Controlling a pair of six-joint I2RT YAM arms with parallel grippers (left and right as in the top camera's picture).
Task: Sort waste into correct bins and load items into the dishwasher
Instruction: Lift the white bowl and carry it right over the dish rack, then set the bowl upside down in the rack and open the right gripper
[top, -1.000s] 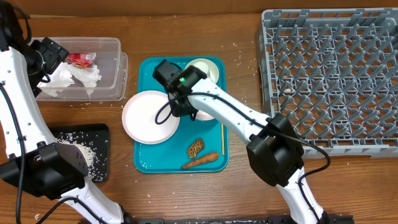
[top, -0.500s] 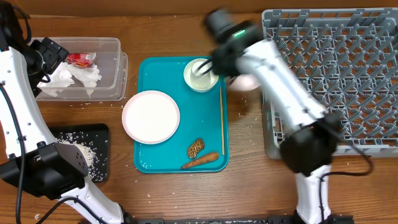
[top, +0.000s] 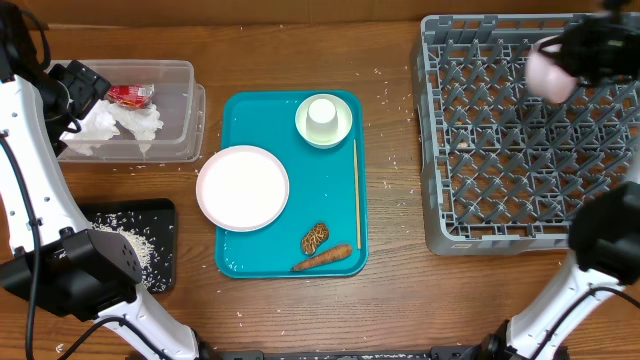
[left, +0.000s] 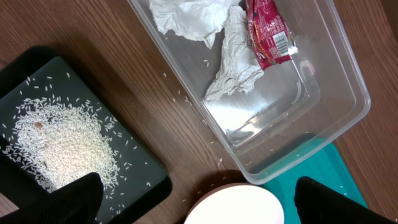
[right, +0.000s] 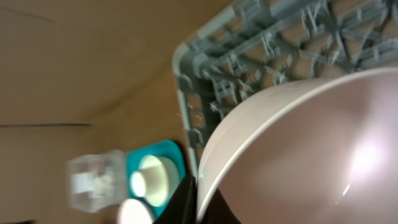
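Moved: right arm has swung off the teal tray (top: 235, 262) and across to the rack (top: 500, 150), taking the bowl (top: 548, 72) with it; arm and bowl show blurred overhead.
Right gripper (right: 198, 202): fingers pressed together on the bowl's rim, seen in the wrist view.
Bowl: in the air over the rack's back middle part, tilted. Whether it touches any peg, I cannot tell.
Left gripper (left: 196, 186): jaws spread wide, holding nothing. It hangs over the table by the tub (top: 180, 110), same spot as a second ago.
Tub: holds the napkin (left: 233, 62) and the red wrapper (left: 267, 34).
Black tray (top: 160, 215): rice (left: 59, 146) heaped on it, with stray grains on the wood around.
Teal tray: plate (top: 243, 187) hangs over its left edge. Cup (top: 323, 113) sits upturned on the saucer (top: 304, 128) at the back. Biscuit (top: 315, 238) and carrot stick (top: 322, 258) lie at the front, with a thin stick (top: 357, 205) along the right side.
Meaning: loading has begun, and I judge the bowl to be the first dish going in.
Next: bowl likely needs lowering between pegs before the fingers part.
Risk: a rim pinch on a tilted bowl may slip, or the bowl may land on peg tips and tip over.
Left to do: plate, saucer and cup to load; biscuit and carrot stick to bin.
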